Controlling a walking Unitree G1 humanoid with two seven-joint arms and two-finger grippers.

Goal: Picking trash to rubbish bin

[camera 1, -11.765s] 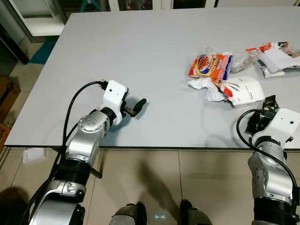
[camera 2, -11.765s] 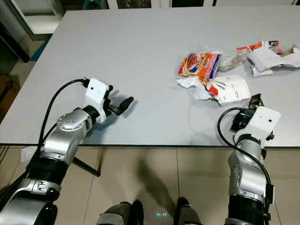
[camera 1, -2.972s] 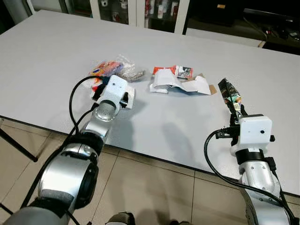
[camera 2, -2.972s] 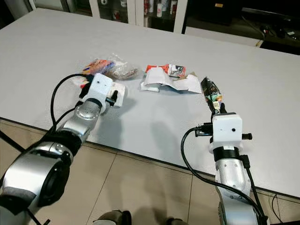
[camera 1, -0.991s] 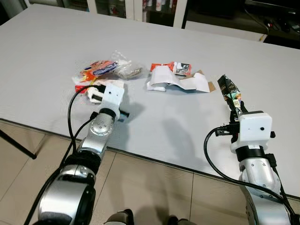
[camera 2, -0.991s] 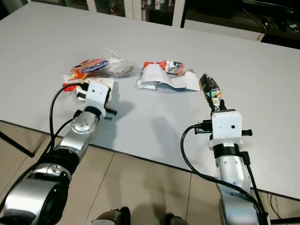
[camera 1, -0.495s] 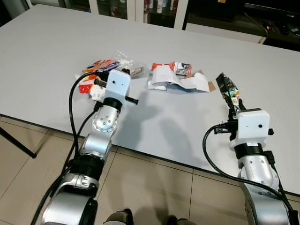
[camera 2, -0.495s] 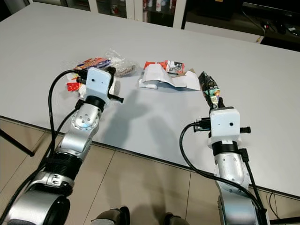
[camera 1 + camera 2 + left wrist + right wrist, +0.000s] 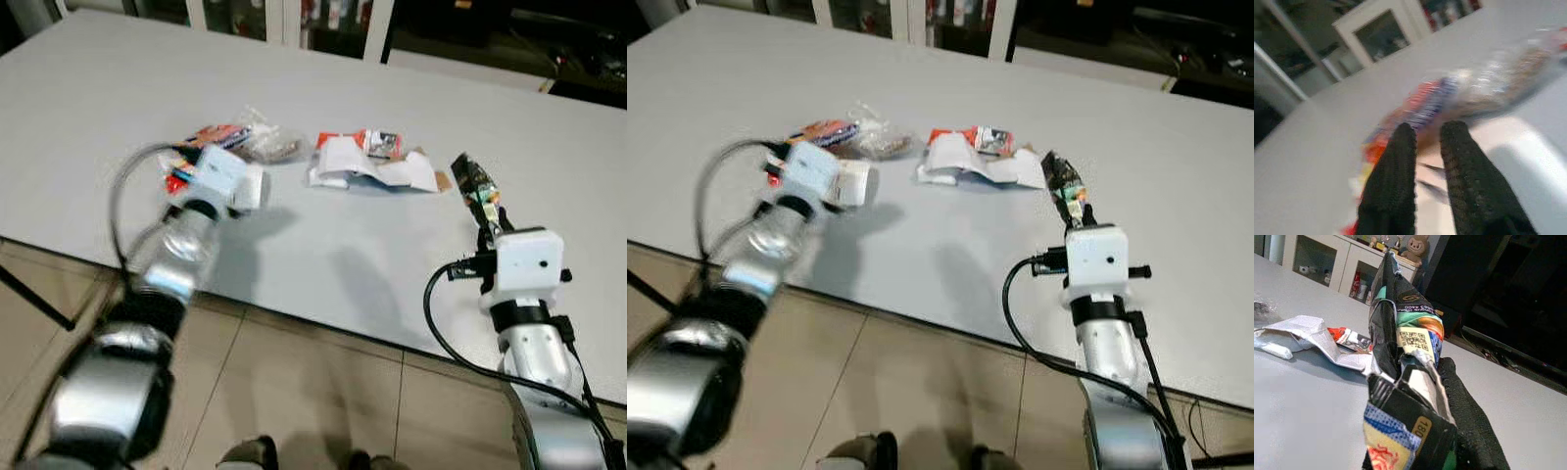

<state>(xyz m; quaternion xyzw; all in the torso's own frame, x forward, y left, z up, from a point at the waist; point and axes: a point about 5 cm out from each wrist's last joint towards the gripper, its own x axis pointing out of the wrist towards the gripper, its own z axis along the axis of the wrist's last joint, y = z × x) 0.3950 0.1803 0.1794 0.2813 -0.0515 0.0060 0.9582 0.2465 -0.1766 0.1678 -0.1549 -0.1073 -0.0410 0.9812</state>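
1. Your left gripper (image 9: pixel 1425 147) has its two black fingers nearly together with nothing between them. It hangs over the near-left part of the grey table (image 9: pixel 323 264), right at the first heap of trash.

2. That heap, a colourful snack bag (image 9: pixel 1425 98) and a clear plastic bag (image 9: pixel 1513 68) side by side, lies just past the fingertips. Its long axis runs across the line of the fingers, so you are meeting it broadside. The left arm is plainly the nearer one for this heap.

3. Your right gripper (image 9: pixel 487 223) is clamped on a dark wrapper (image 9: pixel 1400 333), which stands up from the fingers above the table's near-right edge.

4. Between the two arms, further back on the table, sits a second heap of white paper and a red wrapper (image 9: pixel 372 162), well apart from either gripper.

5. Hard to read: the left arm is smeared by motion blur in both head views, and the left wrist view is blurred too, so you cannot tell whether the fingertips touch the snack bag or hang just short of it.

6. No rubbish bin can be picked out, so you cannot judge which way to carry anything.
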